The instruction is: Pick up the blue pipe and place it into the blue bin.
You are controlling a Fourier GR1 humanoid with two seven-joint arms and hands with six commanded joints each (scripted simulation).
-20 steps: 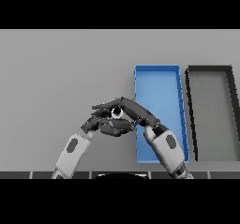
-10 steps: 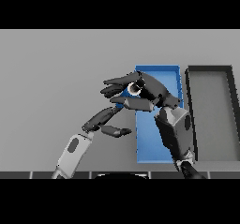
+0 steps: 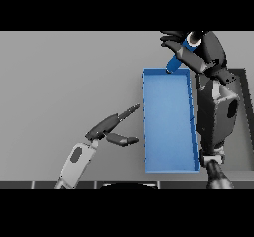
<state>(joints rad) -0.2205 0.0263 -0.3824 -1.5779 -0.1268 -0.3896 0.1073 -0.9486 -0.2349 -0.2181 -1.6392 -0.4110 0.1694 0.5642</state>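
Grey matte table [image 3: 59,82], head view: I see my right hand [image 3: 196,52] curled around the cylindrical blue pipe [image 3: 179,55], tilted above the far rim of the rectangular blue bin [image 3: 168,161]. Left hand [image 3: 110,127] hovers beside it, fingers relaxed.

Blue bin [image 3: 168,132] interior open; right arm [image 3: 216,117] overhangs rim.
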